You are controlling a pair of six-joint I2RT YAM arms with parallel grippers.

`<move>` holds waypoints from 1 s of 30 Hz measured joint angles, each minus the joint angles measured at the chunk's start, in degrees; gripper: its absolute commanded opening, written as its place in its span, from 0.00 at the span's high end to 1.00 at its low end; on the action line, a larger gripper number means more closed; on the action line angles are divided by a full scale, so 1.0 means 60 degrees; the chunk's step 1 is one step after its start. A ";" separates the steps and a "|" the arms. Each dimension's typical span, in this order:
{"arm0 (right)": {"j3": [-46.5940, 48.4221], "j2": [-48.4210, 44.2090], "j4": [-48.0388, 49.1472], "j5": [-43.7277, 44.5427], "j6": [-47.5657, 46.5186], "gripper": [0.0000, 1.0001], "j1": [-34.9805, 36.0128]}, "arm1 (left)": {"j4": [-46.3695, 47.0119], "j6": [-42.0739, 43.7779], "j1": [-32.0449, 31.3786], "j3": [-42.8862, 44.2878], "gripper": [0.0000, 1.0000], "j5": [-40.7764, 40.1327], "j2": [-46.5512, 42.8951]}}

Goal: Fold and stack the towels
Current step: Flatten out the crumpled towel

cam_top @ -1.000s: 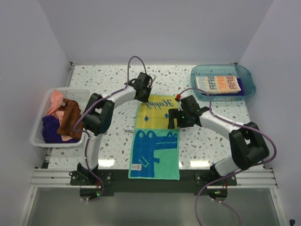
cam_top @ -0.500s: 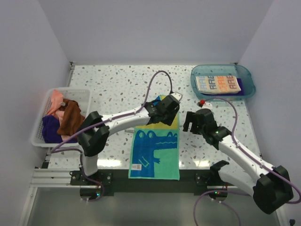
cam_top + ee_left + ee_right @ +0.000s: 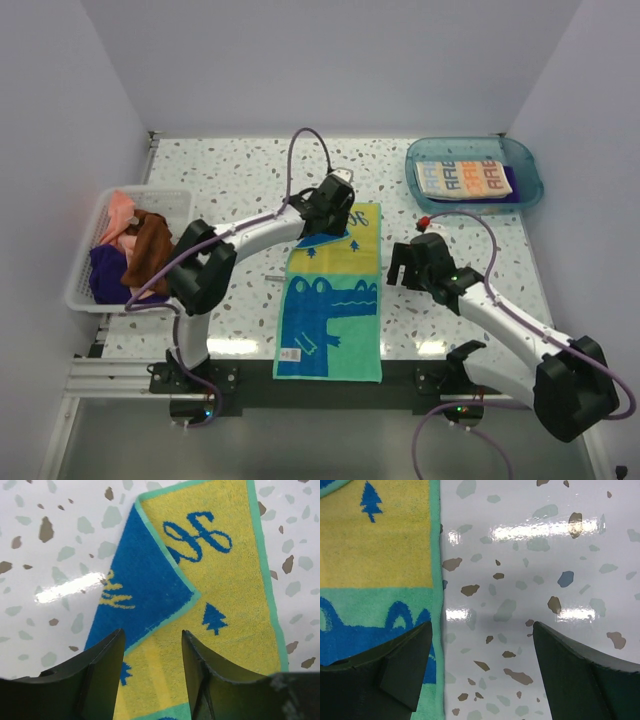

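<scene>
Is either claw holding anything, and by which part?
Nothing is held: the left gripper hangs open over the crocodile towel, the right gripper open beside its edge.

1. Overhead view: bright, even white light, seemingly from above. The table shows pale glare strips along its near and far edges.
2. Shadows on it are faint and soft-edged.
3. Left wrist view: the towel is sharp. One white glare patch lies on the table beside it. The dark left fingers look soft.
4. Right wrist view: several white glare patches on the table. The right fingers are dark and slightly blurred.
</scene>
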 measured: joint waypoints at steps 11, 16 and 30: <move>0.0000 0.0401 0.0164 -0.0117 0.0000 0.15 0.0000 | 0.0153 -0.0637 -0.0692 0.1392 0.53 -0.1031 0.1847; 0.0000 0.0415 0.0208 -0.0117 -0.0004 0.15 0.0000 | 0.0215 -0.0648 -0.0838 0.1872 0.53 -0.1555 0.2419; -0.0004 0.0415 0.0215 -0.0117 -0.0040 0.15 -0.0004 | 0.0175 -0.0586 -0.0863 0.2189 0.63 -0.1960 0.3049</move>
